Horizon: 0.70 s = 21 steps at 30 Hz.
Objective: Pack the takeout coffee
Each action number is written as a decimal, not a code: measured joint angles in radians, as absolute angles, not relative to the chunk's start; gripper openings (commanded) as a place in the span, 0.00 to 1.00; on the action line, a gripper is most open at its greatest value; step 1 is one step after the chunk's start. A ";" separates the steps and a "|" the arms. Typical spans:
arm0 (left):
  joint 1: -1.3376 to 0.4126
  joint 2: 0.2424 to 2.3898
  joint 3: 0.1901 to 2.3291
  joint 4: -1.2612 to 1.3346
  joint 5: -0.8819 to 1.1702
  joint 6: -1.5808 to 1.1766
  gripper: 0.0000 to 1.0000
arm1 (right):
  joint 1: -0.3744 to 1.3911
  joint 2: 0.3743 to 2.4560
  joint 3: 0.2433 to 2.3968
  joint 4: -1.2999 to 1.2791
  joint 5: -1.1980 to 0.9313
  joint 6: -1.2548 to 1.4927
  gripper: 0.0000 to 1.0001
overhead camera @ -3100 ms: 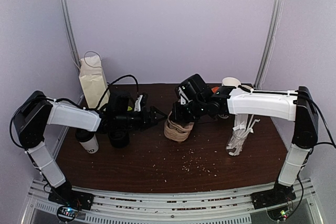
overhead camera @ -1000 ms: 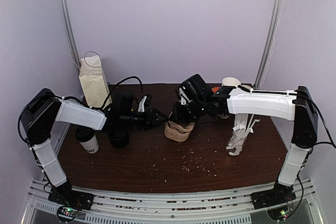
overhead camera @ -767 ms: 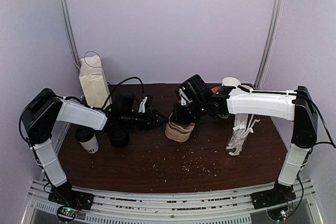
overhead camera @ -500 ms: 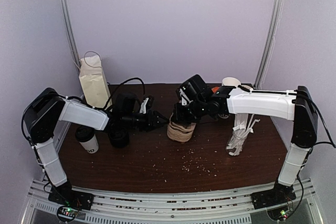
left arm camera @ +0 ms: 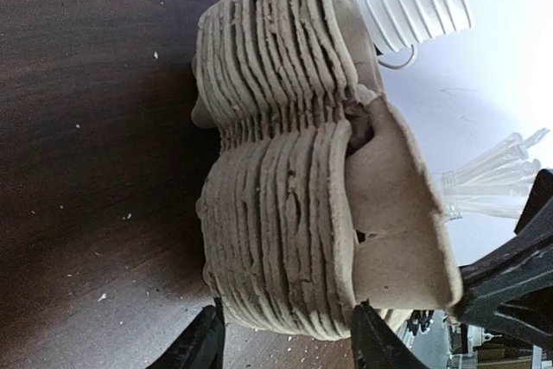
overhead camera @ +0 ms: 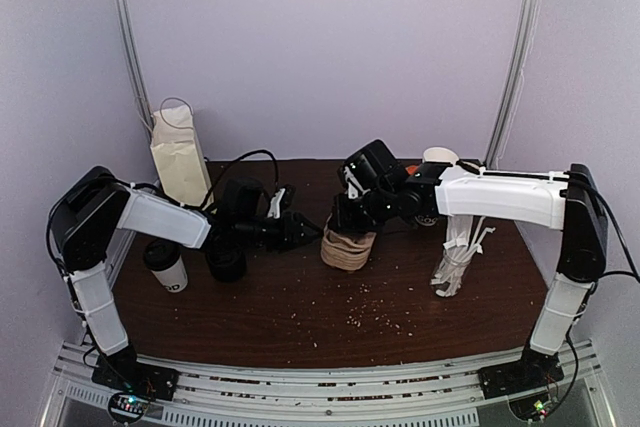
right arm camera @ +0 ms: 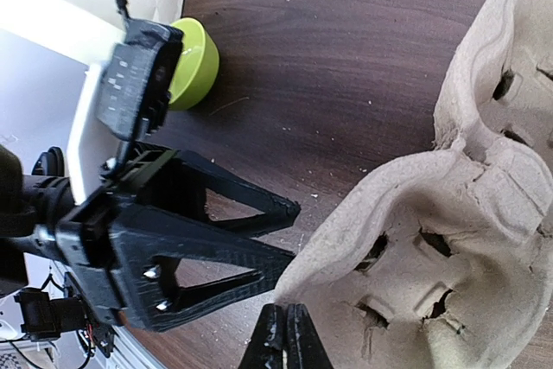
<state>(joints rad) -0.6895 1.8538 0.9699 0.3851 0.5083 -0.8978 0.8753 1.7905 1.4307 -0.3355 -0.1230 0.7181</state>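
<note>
At the carrier stack [overhead camera: 348, 247], the left hand [overhead camera: 305, 231] has edged closer.

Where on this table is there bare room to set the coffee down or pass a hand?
The near front strip of the table is bare but for crumbs, from the takeout coffee across to the straw cup. Crowded: the middle, where left tool and right tool meet at the carrier stack.

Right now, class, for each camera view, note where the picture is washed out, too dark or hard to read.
Left wrist: carrier stack sharp, background right of it blown out white. Right wrist: left hand nearly black, little surface detail. Top external: evenly lit, but the left hand blends into the dark table.
</note>
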 measured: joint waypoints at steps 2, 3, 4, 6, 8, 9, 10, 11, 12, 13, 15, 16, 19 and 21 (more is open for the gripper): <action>-0.690 1.858 0.971 0.382 0.503 -0.894 0.51 | 0.875 1.776 1.431 -0.335 -0.123 0.718 0.00; -0.690 1.861 0.971 0.380 0.501 -0.892 0.51 | 0.875 1.771 1.431 -0.335 -0.123 0.716 0.00; -0.690 1.864 0.971 0.377 0.499 -0.890 0.51 | 0.875 1.767 1.431 -0.335 -0.123 0.714 0.00; -0.690 1.868 0.971 0.370 0.498 -0.888 0.51 | 0.876 1.764 1.431 -0.335 -0.122 0.708 0.00; -0.690 1.868 0.974 0.366 0.498 -0.884 0.51 | 0.876 1.764 1.431 -0.335 -0.120 0.704 0.00; -0.690 1.868 0.975 0.365 0.497 -0.881 0.51 | 0.876 1.763 1.431 -0.336 -0.119 0.702 0.00; -0.690 1.868 0.975 0.364 0.496 -0.880 0.51 | 0.877 1.763 1.431 -0.337 -0.117 0.702 0.00; -0.690 1.868 0.976 0.363 0.495 -0.879 0.51 | 0.877 1.761 1.431 -0.337 -0.117 0.701 0.00; -0.690 1.868 0.977 0.361 0.494 -0.876 0.51 | 0.877 1.759 1.431 -0.339 -0.116 0.698 0.00; -0.690 1.868 0.977 0.360 0.493 -0.875 0.51 | 0.877 1.755 1.431 -0.342 -0.116 0.694 0.00; -0.690 1.868 0.978 0.357 0.493 -0.872 0.51 | 0.877 1.742 1.431 -0.351 -0.113 0.683 0.00; -0.690 1.868 0.978 0.356 0.493 -0.870 0.51 | 0.877 1.735 1.431 -0.357 -0.112 0.678 0.00; -0.690 1.868 0.984 0.344 0.493 -0.866 0.51 | 0.877 1.704 1.441 -0.394 -0.102 0.658 0.00; -0.690 1.869 0.990 0.336 0.488 -0.865 0.51 | 0.877 1.689 1.465 -0.425 -0.098 0.645 0.00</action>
